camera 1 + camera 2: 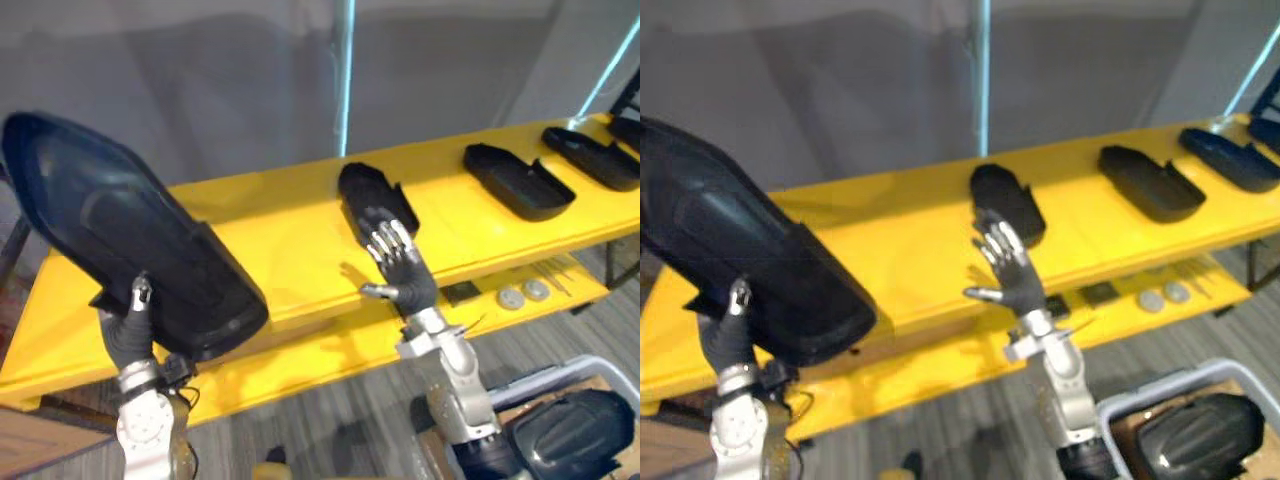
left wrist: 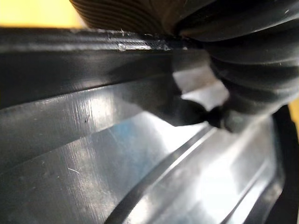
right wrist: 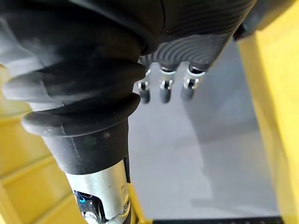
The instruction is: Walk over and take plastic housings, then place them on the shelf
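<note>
1. My left hand (image 1: 127, 338) has a grip on the big black housing (image 1: 120, 230), thumb across its front face and fingers tucked behind it. It's up in the air over the left end of the yellow shelf (image 1: 290, 235), clear of the board.
2. My right hand (image 1: 405, 275) is raised with fingers straight and spread, holding nothing. It's just off the shelf's front edge, about midway along.
3. On the top board, the middle housing (image 1: 360, 190) runs in from the back edge. The second housing (image 1: 520, 182) is further right and the third housing (image 1: 592, 157) is at the right end. Bare yellow runs from the middle housing to the left end.
4. The lower board (image 1: 330, 345) has two round discs (image 1: 523, 293) near its right end and a small dark square (image 1: 460, 293) beside them. Any print is too small to read.
5. A grey bin (image 1: 1180, 383) by my right side has a spare housing (image 1: 1200, 430) in it.
</note>
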Robot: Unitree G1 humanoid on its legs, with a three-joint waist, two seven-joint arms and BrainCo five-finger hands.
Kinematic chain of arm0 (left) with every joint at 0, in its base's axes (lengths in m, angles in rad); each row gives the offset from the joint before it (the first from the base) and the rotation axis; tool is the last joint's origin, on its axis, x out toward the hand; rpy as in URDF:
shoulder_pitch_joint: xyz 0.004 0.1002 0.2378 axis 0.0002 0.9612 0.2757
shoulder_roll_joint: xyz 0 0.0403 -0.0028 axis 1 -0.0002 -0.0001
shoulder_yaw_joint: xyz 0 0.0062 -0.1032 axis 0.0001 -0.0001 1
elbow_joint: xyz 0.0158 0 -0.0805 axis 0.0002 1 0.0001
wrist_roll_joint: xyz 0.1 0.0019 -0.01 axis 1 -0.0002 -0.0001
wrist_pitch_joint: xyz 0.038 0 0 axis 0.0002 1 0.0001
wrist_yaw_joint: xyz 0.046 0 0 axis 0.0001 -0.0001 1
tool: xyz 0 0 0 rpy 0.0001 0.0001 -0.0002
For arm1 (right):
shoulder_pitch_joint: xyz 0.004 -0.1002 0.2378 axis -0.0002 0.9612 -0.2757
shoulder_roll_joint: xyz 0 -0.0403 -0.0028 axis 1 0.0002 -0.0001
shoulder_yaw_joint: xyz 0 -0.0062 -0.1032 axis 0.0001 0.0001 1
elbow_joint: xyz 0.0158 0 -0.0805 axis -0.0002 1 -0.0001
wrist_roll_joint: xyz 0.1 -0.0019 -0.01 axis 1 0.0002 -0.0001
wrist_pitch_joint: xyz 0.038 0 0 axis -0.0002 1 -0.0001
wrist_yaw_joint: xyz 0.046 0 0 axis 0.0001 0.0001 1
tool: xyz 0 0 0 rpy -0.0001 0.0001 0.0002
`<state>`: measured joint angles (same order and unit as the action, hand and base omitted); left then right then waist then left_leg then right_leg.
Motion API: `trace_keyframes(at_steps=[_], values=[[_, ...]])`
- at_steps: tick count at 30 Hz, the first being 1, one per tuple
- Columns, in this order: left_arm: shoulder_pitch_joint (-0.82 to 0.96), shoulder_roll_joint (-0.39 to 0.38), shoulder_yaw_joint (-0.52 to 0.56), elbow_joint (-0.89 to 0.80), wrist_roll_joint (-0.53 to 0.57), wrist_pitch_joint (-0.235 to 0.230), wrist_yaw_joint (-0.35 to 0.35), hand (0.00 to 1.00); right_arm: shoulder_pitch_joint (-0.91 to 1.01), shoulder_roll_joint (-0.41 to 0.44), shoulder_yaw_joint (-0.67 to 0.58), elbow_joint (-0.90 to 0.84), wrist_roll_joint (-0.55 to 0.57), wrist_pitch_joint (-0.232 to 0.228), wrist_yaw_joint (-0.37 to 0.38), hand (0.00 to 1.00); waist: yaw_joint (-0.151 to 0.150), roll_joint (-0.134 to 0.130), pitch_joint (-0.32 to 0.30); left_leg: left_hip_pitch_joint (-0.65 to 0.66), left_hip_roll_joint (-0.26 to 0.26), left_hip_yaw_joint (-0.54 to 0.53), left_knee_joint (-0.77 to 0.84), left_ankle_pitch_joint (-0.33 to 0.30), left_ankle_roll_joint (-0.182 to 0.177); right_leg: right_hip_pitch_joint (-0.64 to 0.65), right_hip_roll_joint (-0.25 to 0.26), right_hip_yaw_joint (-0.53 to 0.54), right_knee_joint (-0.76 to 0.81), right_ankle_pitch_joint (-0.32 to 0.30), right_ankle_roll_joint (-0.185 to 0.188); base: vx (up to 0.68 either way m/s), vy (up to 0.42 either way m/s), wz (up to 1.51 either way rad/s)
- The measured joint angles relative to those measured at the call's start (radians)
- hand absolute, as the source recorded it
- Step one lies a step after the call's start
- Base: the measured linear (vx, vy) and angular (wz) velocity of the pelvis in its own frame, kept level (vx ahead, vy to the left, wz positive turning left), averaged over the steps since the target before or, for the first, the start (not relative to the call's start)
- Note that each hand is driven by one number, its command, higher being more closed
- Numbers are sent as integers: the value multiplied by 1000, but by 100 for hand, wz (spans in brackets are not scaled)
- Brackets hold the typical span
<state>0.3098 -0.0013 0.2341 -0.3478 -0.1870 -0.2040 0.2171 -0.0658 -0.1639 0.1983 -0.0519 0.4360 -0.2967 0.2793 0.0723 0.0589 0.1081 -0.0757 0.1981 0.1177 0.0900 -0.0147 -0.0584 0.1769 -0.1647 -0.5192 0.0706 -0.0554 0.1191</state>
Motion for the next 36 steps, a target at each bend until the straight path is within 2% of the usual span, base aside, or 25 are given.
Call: trace_keyframes(at_steps=[1,3,6,7,9,12,14,16,20,22,23,25,26,30,33,36], values=[[6,0,-2,0,-5,-11,0,100,-3,-12,-2,2,0,0,0,0,4,6,3,-3,-1,-1,6,2,2,-4,-3,1,10,-14,1,-69,-5,19],[15,-9,-2,0,-10,-36,-1,100,18,-25,-42,4,2,-9,1,0,-7,25,-1,-9,0,0,-10,41,-2,-20,-11,-1,42,-46,9,-61,2,13],[6,-8,-13,-4,-8,-53,-9,100,34,-12,-85,3,-3,-37,-27,0,-32,32,-4,28,-5,4,-85,106,-44,-27,-17,1,53,-49,13,-2,6,-1],[-5,-8,-22,-4,-6,-54,-13,100,39,-6,-106,2,-19,-51,-52,0,-35,30,-3,42,-8,16,-106,117,-60,-37,-23,14,61,-51,17,2,19,-18],[-20,-2,-20,-4,9,-54,-25,100,54,10,-131,0,-32,-52,-90,0,-35,18,4,66,-14,45,-121,123,-70,-40,-33,41,62,-44,28,36,36,-38],[-52,12,-19,-4,14,-46,-56,100,105,54,-165,-19,-49,-52,-154,0,-44,-6,2,102,-30,85,-149,123,-71,-44,-51,77,60,-38,39,63,41,-35],[-77,45,-12,-3,48,-29,-87,100,131,73,-195,-29,-62,-52,-180,0,-57,-11,-1,124,-42,113,-169,123,-71,-55,-63,109,59,-32,47,64,54,-37],[-135,99,-12,22,68,13,-138,100,157,89,-238,-38,-101,-52,-219,0,-78,-11,-1,130,-46,135,-170,121,-73,-57,-66,126,46,-21,51,34,29,-24],[-232,158,-13,113,85,93,-191,100,195,86,-321,-72,-128,-48,-238,0,-103,-9,-1,136,-42,165,-171,120,-73,-75,-61,164,40,-10,49,5,4,-27],[-283,199,-12,211,91,136,-190,100,222,77,-376,-93,-126,-42,-233,0,-122,-4,0,146,-41,173,-171,116,-79,-73,-60,174,31,-4,49,-20,5,-24],[-316,237,-8,278,100,163,-189,100,232,67,-404,-100,-125,-39,-221,0,-141,-2,2,145,-39,194,-171,115,-79,-84,-57,192,22,6,47,-42,19,-31],[-345,267,-4,334,114,177,-189,100,242,56,-415,-104,-125,-35,-208,0,-144,1,6,144,-38,209,-171,114,-79,-96,-55,213,17,15,46,-40,26,-36],[-377,291,0,388,118,199,-188,100,261,49,-423,-113,-125,-24,-191,0,-147,4,8,144,-38,226,-171,114,-79,-107,-54,228,12,25,45,-26,19,-30],[-495,384,34,589,115,267,-180,100,292,46,-434,-119,-125,-4,-153,0,-186,8,24,145,-37,257,-171,114,-79,-127,-51,268,2,42,44,-43,21,-27],[-579,457,48,743,101,296,-150,100,310,37,-434,-119,-112,12,-120,0,-200,13,34,143,-36,281,-172,114,-79,-146,-48,293,-4,55,44,-38,16,-22],[-669,513,62,886,61,356,-123,100,338,28,-428,-119,-96,39,-85,0,-218,12,35,144,-36,293,-172,114,-79,-151,-47,304,-13,59,44,0,11,-15]])
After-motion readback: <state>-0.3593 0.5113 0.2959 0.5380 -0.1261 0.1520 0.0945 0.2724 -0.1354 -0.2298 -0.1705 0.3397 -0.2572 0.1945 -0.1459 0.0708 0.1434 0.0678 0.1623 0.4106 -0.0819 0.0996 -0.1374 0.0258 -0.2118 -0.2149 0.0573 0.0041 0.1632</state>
